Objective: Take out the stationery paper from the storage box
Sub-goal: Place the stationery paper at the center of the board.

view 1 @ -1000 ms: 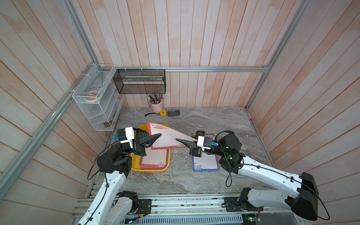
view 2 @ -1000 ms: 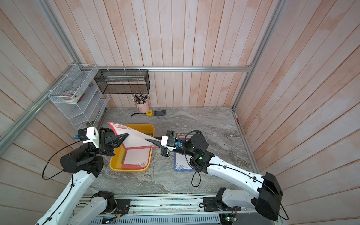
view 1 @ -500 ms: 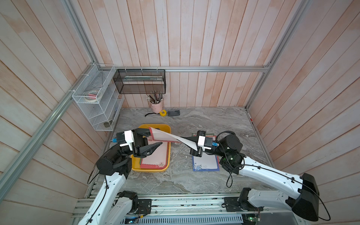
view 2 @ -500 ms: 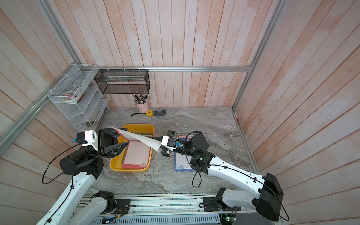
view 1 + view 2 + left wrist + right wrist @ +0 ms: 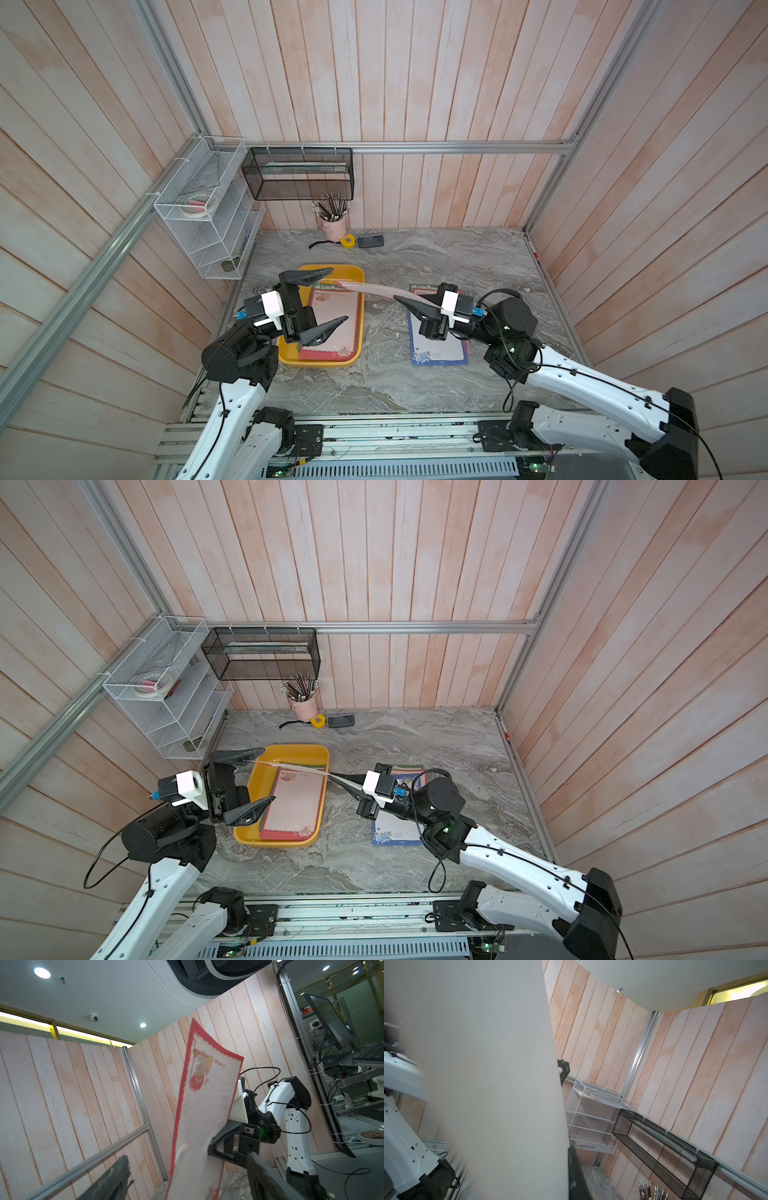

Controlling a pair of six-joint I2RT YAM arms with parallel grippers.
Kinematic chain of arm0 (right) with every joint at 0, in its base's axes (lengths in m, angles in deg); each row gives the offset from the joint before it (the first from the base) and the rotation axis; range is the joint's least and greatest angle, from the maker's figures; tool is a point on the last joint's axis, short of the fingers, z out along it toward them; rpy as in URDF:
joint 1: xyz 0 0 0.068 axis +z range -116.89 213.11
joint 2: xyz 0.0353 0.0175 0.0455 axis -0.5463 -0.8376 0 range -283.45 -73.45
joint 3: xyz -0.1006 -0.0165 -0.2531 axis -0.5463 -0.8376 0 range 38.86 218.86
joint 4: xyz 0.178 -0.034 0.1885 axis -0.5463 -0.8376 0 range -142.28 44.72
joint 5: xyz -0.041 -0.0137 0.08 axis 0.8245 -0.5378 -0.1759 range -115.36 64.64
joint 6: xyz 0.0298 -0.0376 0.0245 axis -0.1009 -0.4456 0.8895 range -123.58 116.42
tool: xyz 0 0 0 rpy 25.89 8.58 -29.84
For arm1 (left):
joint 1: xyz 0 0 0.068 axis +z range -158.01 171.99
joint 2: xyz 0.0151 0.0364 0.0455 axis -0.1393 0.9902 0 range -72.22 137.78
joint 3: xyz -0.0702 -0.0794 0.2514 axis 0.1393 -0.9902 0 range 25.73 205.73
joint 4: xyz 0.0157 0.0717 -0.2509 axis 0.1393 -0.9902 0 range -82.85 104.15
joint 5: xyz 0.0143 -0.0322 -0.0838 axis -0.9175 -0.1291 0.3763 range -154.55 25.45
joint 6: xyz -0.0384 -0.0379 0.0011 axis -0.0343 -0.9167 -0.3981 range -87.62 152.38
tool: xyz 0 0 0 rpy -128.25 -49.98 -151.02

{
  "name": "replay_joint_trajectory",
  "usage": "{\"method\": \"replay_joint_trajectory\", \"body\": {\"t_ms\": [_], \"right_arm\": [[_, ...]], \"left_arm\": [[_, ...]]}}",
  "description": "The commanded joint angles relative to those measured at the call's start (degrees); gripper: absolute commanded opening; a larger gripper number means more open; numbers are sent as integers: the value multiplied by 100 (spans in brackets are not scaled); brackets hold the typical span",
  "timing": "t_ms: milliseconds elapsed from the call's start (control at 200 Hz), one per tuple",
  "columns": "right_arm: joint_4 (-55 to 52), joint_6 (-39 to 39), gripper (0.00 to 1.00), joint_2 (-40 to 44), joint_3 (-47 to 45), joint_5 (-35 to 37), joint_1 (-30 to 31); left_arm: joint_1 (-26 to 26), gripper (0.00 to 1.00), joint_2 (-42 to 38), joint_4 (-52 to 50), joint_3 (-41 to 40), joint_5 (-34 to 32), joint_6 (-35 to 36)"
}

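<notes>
Lower centre of a top view: a blue sheet (image 5: 438, 351) already lies on the table (image 5: 415, 395), right of the box (image 5: 340, 270); a stack (image 5: 336, 328) is left inside, so roughly partway done. Right gripper (image 5: 401, 300) is clamped on a red-bordered sheet (image 5: 374, 289), mid-air between box and blue sheet. Left gripper (image 5: 337, 295) gapes wide over the box, gripping nothing.
</notes>
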Motion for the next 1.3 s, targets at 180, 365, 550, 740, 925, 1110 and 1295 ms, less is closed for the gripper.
{"method": "replay_joint_trajectory", "body": {"t_ms": [180,365,550,740,925,1110,1295], "right_arm": [[-2392,1636,0,857,314,375,-1243],[-3951,2743,0,727,794,-503,-2852],[-5184,3835,0,61,907,-1624,-4465],[-5388,4316,0,-642,415,-2618,-5081],[-5253,4485,0,-988,-64,-2752,-5083],[-5225,4476,0,-1519,-298,-3053,-5082],[-5019,4471,0,-1874,-436,-3255,-5056]], "left_arm": [[-10,89,58,-227,-75,-98,271],[-10,89,203,-234,-75,-217,218],[-28,89,420,-625,15,-425,306],[-141,89,662,-1785,360,-778,756],[-250,90,656,-2311,443,-1054,1153],[-301,89,679,-2435,470,-1091,1255],[-336,89,675,-2551,487,-1143,1343]]}}
